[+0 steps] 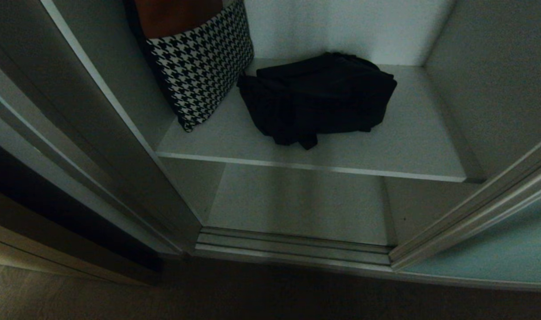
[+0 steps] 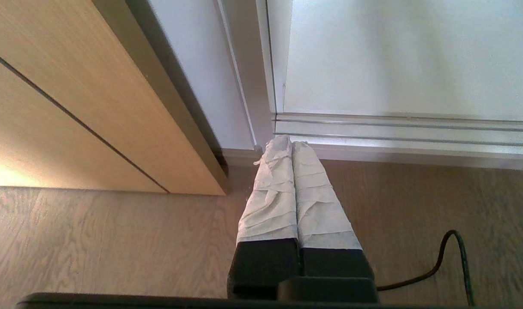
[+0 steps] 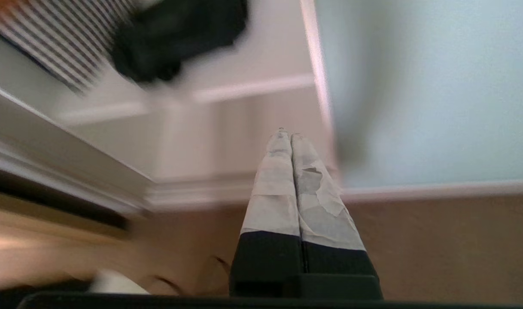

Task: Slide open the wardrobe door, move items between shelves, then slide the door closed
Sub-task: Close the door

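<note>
Black fabric point(image 1: 317, 100) lies on the upper shelf point(image 1: 412, 146) beside the houndstooth cloth point(image 1: 201, 62), door point(image 1: 488, 249) slid right, as our right gripper point(image 3: 286, 136) and left gripper point(image 2: 286, 143), both pressed together, stay clear of the black fabric, we judge.
</note>
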Controlling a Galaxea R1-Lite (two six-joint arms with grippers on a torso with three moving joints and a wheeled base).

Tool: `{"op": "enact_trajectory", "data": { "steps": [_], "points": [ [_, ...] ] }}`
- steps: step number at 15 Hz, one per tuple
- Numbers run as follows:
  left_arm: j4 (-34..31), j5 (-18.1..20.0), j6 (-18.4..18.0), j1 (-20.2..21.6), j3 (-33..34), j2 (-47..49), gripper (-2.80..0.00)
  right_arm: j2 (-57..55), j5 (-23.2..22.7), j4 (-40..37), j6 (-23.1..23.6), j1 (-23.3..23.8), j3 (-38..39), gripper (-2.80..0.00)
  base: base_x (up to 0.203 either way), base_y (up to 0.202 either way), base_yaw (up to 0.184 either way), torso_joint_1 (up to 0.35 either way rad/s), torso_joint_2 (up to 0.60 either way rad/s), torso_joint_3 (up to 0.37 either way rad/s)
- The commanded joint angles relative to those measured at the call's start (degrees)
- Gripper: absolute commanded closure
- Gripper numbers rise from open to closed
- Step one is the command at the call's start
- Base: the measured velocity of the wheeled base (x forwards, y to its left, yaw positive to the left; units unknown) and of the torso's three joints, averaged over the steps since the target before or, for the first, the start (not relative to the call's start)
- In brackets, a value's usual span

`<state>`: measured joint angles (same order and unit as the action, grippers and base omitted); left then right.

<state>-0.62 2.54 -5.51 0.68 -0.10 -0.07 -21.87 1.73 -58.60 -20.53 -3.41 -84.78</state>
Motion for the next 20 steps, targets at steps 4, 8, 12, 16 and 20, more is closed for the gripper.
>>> {"op": "enact_trajectory", "data": {
  "steps": [4,8,12,16,20],
  "points": [
    [0.01,0.01,-0.03,0.02,0.01,0.16,0.00,-11.95,0.01,-0.19,-5.80,-3.36,-13.42,0.00,0.000,0.000,0.000,0.000,0.00,0.000],
    [0.01,0.01,-0.03,0.02,0.01,0.16,0.00,-15.54,-1.88,0.24,-7.12,-5.93,-17.33,0.00,0.000,0.000,0.000,0.000,0.00,0.000],
    [0.01,0.01,-0.03,0.02,0.01,0.16,0.00,-20.21,-4.03,3.25,-7.81,-8.39,-19.98,0.00,0.000,0.000,0.000,0.000,0.00,0.000],
    [0.01,0.01,-0.03,0.02,0.01,0.16,0.00,-21.83,-2.16,4.28,-8.09,-8.98,-20.05,0.00,0.000,0.000,0.000,0.000,0.00,0.000],
    [0.01,0.01,-0.03,0.02,0.01,0.16,0.00,-24.12,0.85,6.45,-8.04,-9.28,-20.13,0.00,0.000,0.000,0.000,0.000,0.00,0.000]
  ]
}}
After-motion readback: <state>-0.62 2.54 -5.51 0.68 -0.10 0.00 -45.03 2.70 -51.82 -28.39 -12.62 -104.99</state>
